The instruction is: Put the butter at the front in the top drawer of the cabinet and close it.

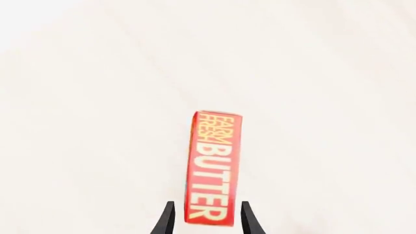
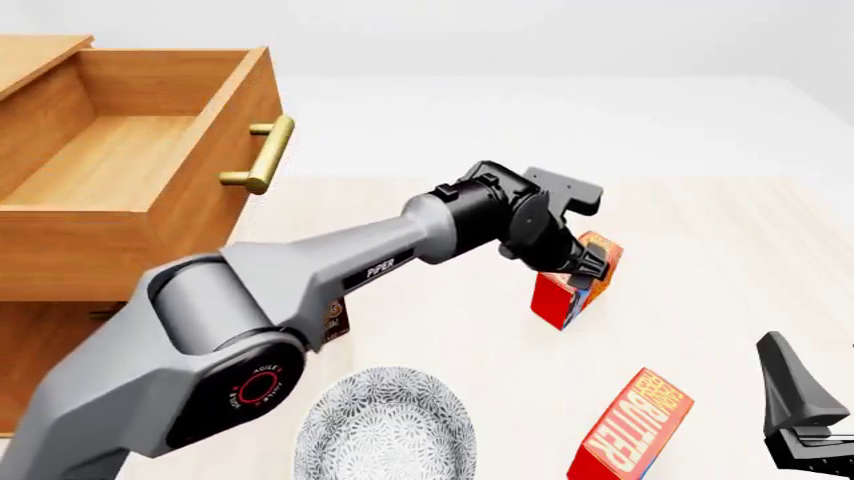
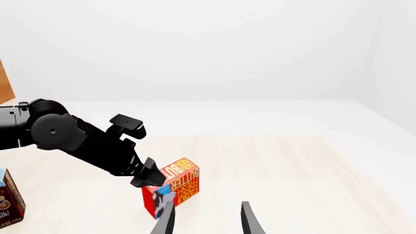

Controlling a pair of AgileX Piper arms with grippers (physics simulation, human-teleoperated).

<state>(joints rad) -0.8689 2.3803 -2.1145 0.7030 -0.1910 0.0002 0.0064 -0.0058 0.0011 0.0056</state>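
Pale wood table (image 2: pixel 721 230), white walls, flat light. Cabinet (image 2: pixel 54 340) at the left side of the front view, top drawer (image 2: pixel 120 160) pulled well out, plain interior with nothing showing in it, brass handle (image 2: pixel 264 152) facing the table.

Butter (image 2: pixel 577 280) stands out mid-table, well apart from the drawer, blue panel toward the camera. Left gripper (image 2: pixel 587 262) is down on its top end. In the left wrist view both fingers (image 1: pixel 166 219) straddle the carton with a sliver of table showing on either side, so the jaws read as spread, not yet clamped. The carton looks slightly tilted in the front view; whether it is lifted or merely leaning, I cannot tell.

Right gripper (image 3: pixel 206 219) waits near the table's near right edge, fingers parted, nothing between them. A second butter carton (image 2: pixel 634 425) lies flat just beside it; a patterned plate (image 2: pixel 387 430) and a brown pudding box (image 3: pixel 7 197) lie nearer the cabinet.

Handling, as judged: light, stiff card, smooth printed faces, probably slick. Best taken across the narrow faces near the top, square on, with a modest squeeze; too hard may dent it, off-centre may let it swing.
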